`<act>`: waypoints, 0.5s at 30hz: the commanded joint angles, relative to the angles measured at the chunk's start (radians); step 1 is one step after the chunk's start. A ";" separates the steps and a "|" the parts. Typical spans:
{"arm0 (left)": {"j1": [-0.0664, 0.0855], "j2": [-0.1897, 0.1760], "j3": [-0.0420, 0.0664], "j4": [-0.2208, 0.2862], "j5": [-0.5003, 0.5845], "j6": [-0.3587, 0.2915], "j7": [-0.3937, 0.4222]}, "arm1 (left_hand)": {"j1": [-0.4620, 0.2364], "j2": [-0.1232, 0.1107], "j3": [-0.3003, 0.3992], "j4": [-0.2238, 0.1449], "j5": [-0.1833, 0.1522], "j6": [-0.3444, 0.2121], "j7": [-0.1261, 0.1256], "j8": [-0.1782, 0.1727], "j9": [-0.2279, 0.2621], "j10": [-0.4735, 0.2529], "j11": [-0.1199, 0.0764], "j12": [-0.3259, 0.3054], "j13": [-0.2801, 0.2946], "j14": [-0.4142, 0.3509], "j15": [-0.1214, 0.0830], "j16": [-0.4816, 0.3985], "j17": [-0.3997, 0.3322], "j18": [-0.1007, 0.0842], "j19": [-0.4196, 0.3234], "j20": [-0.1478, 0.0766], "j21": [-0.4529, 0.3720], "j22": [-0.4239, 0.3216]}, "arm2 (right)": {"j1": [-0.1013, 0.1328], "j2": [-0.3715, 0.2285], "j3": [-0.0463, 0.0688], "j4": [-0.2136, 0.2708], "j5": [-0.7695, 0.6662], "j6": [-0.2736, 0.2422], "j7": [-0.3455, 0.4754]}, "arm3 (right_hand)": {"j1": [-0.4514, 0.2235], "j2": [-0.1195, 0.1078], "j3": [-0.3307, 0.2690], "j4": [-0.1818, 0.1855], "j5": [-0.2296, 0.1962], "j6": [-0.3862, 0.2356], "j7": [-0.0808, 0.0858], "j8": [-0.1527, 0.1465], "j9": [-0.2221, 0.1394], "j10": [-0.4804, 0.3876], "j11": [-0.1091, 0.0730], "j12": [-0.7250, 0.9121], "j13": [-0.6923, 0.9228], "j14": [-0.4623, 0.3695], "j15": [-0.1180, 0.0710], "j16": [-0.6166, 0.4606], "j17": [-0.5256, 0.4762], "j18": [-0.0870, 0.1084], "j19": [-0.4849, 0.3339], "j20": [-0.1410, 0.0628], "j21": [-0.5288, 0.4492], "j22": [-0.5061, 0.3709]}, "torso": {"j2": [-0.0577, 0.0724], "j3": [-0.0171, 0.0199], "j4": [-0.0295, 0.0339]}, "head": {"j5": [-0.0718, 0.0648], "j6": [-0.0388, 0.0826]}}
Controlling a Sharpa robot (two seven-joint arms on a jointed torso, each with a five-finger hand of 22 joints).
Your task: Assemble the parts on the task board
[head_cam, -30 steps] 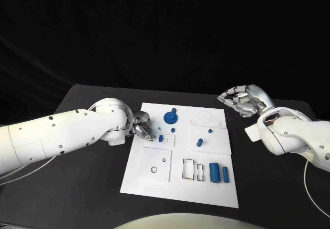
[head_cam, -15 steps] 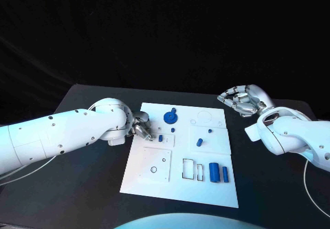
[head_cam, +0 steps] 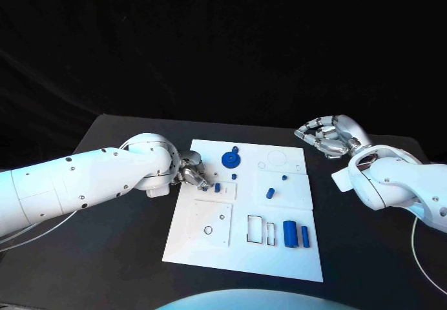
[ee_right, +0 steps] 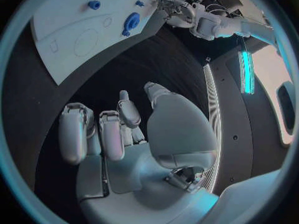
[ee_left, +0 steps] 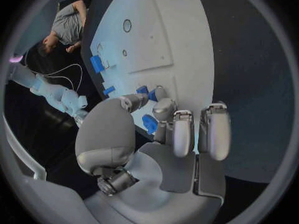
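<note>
A: Where is the white rectangular task board?

B: It lies flat in the middle of the black counter, its long side running from twelve to six o'clock in the head view.

A: And the left silver many-fingered hand?

B: It sits at the board's nine o'clock edge, toward the far end. Its fingers are drawn close together. In the left wrist view a small blue part lies right at the fingertips, and the thumb and a finger appear to close on it, though I cannot tell for sure that it is gripped. In the head view a small blue peg stands on a raised white square just at three o'clock of that hand.

A: The right silver many-fingered hand?

B: It hangs off the board, beyond its one o'clock corner, well apart from every part. Its fingers are curled inward with nothing in them.

A: What else is on the board?

B: A round blue disc with a tab near the far edge, a small blue stub just at six o'clock of it, a short blue oblong piece toward the middle, and two blue cylinders lying flat side by side near the four o'clock edge. Beside them are black-outlined rectangular slots.
</note>
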 commanded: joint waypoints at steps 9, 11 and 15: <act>-0.002 -0.001 -0.001 -0.004 0.005 -0.013 -0.005 | -0.019 0.001 -0.016 0.000 0.005 0.004 0.005 -0.006 -0.001 -0.001 -0.002 0.004 -0.002 0.099 -0.007 -0.001 0.246 -0.004 0.002 -0.002 0.001 0.090 | -0.001 0.000 0.000 0.000 -0.009 0.010 0.002 | -0.001 0.007 -0.007 0.000 0.007 -0.008 0.001 0.004 -0.001 -0.006 0.000 -0.005 -0.001 0.065 -0.008 -0.004 0.081 0.010 -0.007 0.002 -0.007 0.124 | 0.000 -0.0001 -0.0003 | 0.000 -0.002; -0.002 -0.002 -0.001 -0.004 0.005 -0.011 -0.005 | -0.012 0.002 -0.017 -0.004 0.005 0.004 0.004 -0.006 -0.001 0.000 -0.003 0.005 -0.002 0.100 -0.008 0.000 0.247 -0.004 0.003 -0.002 0.002 0.091 | -0.001 -0.001 0.000 0.000 -0.009 0.011 0.001 | -0.001 0.007 -0.007 0.000 0.007 -0.008 0.001 0.004 -0.001 -0.006 0.000 -0.005 -0.001 0.065 -0.008 -0.004 0.081 0.010 -0.007 0.002 -0.007 0.124 | 0.000 -0.0001 -0.0003 | 0.000 -0.003; -0.002 -0.003 -0.001 -0.005 0.005 -0.010 -0.005 | 0.022 0.003 -0.016 -0.011 0.007 0.002 0.001 -0.006 0.002 -0.002 -0.006 0.005 -0.004 0.099 -0.010 -0.001 0.246 -0.003 0.002 -0.003 0.001 0.090 | -0.001 -0.001 0.000 0.000 -0.010 0.011 0.000 | -0.001 0.007 -0.007 0.000 0.007 -0.008 0.001 0.004 -0.001 -0.006 0.000 -0.005 -0.001 0.065 -0.008 -0.004 0.081 0.010 -0.007 0.002 -0.007 0.124 | 0.000 0.0002 0.0004 | -0.001 -0.003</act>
